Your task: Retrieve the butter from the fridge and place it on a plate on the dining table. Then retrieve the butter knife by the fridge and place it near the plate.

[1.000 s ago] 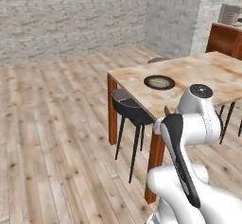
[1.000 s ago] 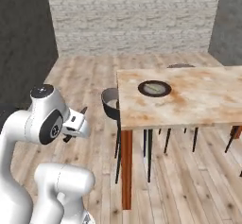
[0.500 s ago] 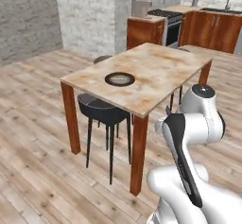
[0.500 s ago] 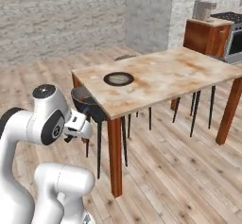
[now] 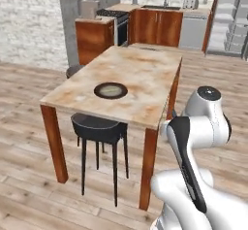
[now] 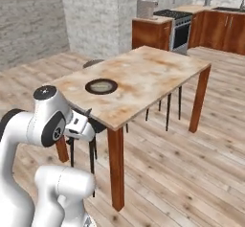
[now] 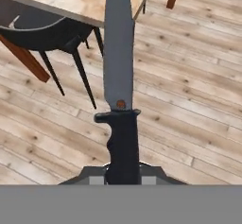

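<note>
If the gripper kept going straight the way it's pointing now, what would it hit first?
Probably the dining table: the butter knife, shut in the gripper, has its tip over the table's near edge. Depth is unclear; it might pass beneath to the floor.

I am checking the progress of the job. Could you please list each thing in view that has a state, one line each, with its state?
gripper: shut on the butter knife, off the table's near corner.
butter knife: held by its black handle, blade pointing away from the hand, not yet on the table.
plate: flat on the dining table; whether butter lies on it, too small to tell.
dining table: upright, carries the plate.
black stool: upright, tucked under the table's edge.
</note>
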### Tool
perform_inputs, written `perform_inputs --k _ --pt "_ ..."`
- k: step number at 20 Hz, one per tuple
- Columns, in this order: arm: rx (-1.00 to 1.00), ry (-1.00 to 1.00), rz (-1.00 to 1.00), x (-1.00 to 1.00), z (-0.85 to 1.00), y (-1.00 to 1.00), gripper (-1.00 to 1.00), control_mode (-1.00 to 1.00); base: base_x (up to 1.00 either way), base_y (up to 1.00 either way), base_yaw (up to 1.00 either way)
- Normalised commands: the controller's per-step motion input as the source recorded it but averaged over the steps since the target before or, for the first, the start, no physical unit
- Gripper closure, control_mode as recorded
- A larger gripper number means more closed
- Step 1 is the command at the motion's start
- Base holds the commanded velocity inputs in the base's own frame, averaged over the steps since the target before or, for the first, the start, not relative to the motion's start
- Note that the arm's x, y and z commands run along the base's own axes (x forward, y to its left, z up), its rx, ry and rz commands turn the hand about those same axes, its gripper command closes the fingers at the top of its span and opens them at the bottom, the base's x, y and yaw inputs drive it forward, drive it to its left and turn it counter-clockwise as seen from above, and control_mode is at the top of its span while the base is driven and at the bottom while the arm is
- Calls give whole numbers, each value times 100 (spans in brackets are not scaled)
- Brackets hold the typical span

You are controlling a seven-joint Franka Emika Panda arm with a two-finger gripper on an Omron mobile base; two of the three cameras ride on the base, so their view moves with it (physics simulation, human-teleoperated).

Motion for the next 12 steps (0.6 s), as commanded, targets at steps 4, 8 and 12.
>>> perform_inputs --k 4,8,12 --pt "0 0 0 0 0 0 100 100 21 98 -30" --pt "0 0 0 0 0 0 100 100 5 98 -39" --pt "0 0 0 0 0 0 100 100 17 46 -60"
